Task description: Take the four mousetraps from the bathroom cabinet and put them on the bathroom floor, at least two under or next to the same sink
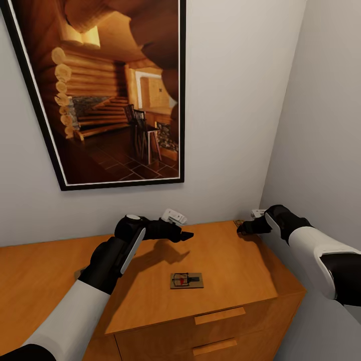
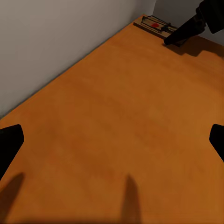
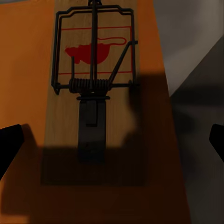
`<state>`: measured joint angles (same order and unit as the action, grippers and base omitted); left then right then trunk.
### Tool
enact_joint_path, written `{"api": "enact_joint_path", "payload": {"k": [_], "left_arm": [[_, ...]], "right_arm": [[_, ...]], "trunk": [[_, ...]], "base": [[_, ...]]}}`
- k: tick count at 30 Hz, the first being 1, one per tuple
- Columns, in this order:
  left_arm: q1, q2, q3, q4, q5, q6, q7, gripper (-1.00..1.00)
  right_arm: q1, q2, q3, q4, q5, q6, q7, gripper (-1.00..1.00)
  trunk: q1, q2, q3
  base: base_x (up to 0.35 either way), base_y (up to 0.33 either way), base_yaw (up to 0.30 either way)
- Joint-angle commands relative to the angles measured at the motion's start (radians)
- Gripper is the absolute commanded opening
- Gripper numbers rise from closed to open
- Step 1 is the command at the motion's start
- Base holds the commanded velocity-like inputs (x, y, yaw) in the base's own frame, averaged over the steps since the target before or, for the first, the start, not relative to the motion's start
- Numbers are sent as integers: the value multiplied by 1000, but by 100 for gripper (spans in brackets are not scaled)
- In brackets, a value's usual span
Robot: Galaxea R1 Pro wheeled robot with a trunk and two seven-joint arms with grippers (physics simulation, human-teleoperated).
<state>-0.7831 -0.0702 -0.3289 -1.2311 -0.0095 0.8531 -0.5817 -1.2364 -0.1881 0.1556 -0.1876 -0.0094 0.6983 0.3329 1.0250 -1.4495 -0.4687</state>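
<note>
**Closing in on the corner trap**

Hovering right gripper (image 1: 244,228) over a trap (image 3: 93,88) at the back right corner of the cabinet (image 1: 230,265) top, by the wall. In the right wrist view its fingers (image 3: 10,142) stand wide apart either side of the board: released, nothing held. Left gripper (image 1: 186,234) hangs over the middle of the top; in the left wrist view its fingertips (image 2: 9,140) are spread too, empty. A second trap (image 1: 186,281) lies flat nearer the front edge, well apart from the first.

Handling, my guess: light, stiff, thin board lying flush on the top, so little edge to bite. Pinch across the board's long sides, below the spring coil, clear of the wire bar. Wire parts could snag or shift under the pads.

Materials: tan wood board, dark wire frame and coil, red mouse print. Cabinet top is smooth orange-brown wood with slab pulls on the drawers. Likely slippery; the trap may slide.
</note>
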Motion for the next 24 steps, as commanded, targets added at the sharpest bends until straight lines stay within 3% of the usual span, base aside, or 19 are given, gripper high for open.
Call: {"api": "enact_joint_path", "payload": {"k": [1,24], "left_arm": [[-1,0,1,-1,-1,6,-3,100],[-1,0,0,-1,-1,6,-4,100]], "right_arm": [[0,-1,16,-1,13,2,3,100],[0,1,15,-1,6,-1,-2,100]], "trunk": [[0,-1,-1],[0,-1,-1]], "base": [[0,0,0],[0,0,0]]}}
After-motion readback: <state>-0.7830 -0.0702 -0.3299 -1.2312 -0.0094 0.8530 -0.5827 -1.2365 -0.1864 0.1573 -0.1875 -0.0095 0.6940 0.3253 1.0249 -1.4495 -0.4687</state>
